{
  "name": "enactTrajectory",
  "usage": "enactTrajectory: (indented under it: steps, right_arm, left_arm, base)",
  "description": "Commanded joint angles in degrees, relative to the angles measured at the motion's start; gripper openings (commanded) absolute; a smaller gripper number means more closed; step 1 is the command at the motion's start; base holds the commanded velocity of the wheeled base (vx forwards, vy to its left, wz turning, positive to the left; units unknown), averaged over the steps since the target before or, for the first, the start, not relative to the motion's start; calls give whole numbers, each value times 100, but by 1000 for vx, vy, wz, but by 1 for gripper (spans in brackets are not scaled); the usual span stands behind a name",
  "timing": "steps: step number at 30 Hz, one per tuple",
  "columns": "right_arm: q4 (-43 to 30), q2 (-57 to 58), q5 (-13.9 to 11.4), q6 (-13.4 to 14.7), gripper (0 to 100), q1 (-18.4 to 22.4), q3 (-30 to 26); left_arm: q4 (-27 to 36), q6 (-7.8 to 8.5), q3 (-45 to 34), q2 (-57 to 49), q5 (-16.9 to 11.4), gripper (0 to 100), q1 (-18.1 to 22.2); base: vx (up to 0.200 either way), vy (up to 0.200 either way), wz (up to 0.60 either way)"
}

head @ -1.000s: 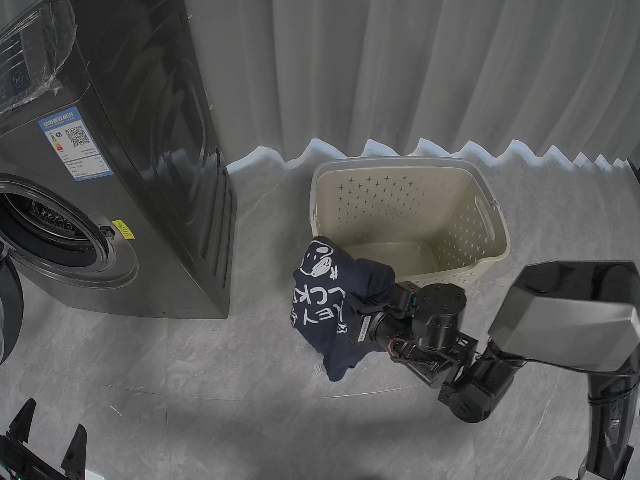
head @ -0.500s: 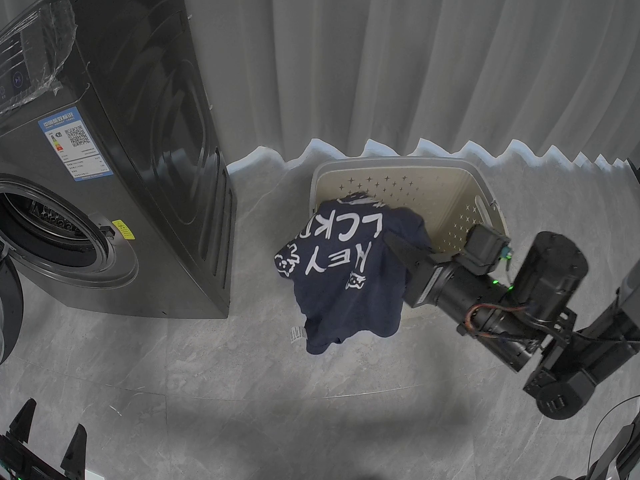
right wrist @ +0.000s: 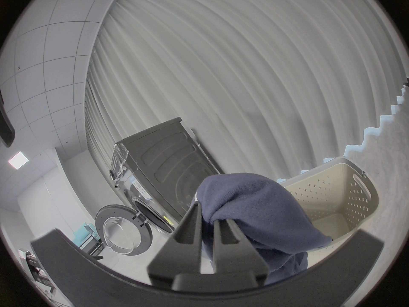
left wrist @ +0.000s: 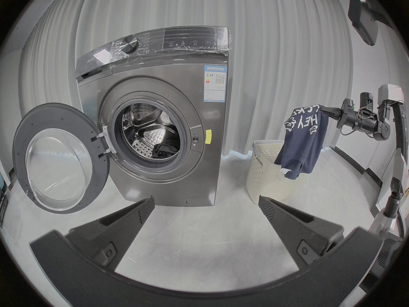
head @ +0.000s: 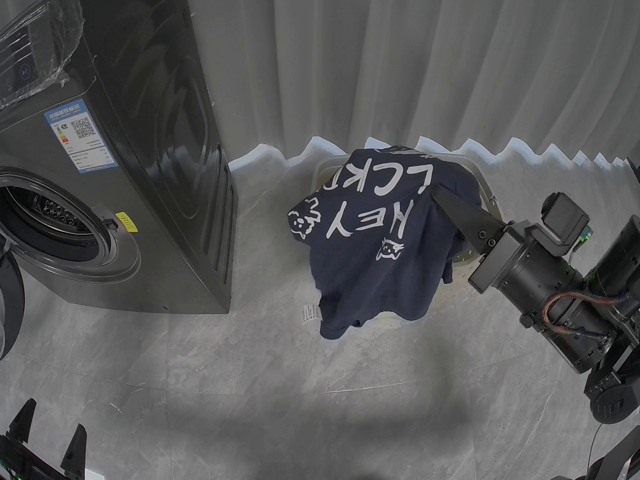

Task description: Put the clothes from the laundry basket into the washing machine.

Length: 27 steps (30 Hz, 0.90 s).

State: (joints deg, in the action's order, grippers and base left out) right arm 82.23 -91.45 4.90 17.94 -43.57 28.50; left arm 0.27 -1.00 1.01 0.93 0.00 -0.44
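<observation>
One shirt (head: 380,248) clamped in your right fingers (right wrist: 191,231) over basket (left wrist: 266,171); left fingers (left wrist: 128,218) spread. Grey floor (head: 267,381), curtain (head: 400,55) behind. Left wrist view: clothes (left wrist: 164,150) in drum (left wrist: 145,120).

The right arm (head: 533,275) is matt black, a chain of round drums, with a reddish cable (head: 567,295) looped at its six o'clock side and a small box (head: 565,216) at twelve. The right gripper (head: 443,198) and left gripper (left wrist: 204,201) have black wedge fingers (left wrist: 298,229), screw-fastened.
</observation>
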Motion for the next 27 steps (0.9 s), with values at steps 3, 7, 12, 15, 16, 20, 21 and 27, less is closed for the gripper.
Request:
enactTrajectory:
  steps: [3,7,12,15,16,20,21,27]
  right_arm:
    - [30,93,2,-10,0,-11,-20]
    - [30,93,11,-19,0,-20,-29]
    - [30,84,11,-19,0,-11,-29]
    - [48,22,20,-19,0,-11,-29]
    - [48,22,20,-28,0,-11,-29]
    - [48,22,20,-28,0,-2,-20]
    - [48,22,20,-19,0,-2,-29]
    - [57,22,28,-19,0,24,-20]
  left_arm:
    - [0,3,-84,-57,0,100,0]
    - [0,3,-84,-49,0,100,-9]
    - [0,3,-84,-49,0,100,-9]
    - [0,-6,-84,-49,0,100,-9]
    - [0,3,-84,-49,0,100,-9]
    - [0,3,-84,-49,0,100,-9]
    - [0,3,-84,-49,0,100,-9]
    - [0,-6,-84,-31,-9,100,-18]
  base:
    - [-200,0,0]
    - [-150,0,0]
    - [0,0,0]
    - [0,200,0]
    - [0,200,0]
    - [0,200,0]
    - [0,200,0]
    - [0,200,0]
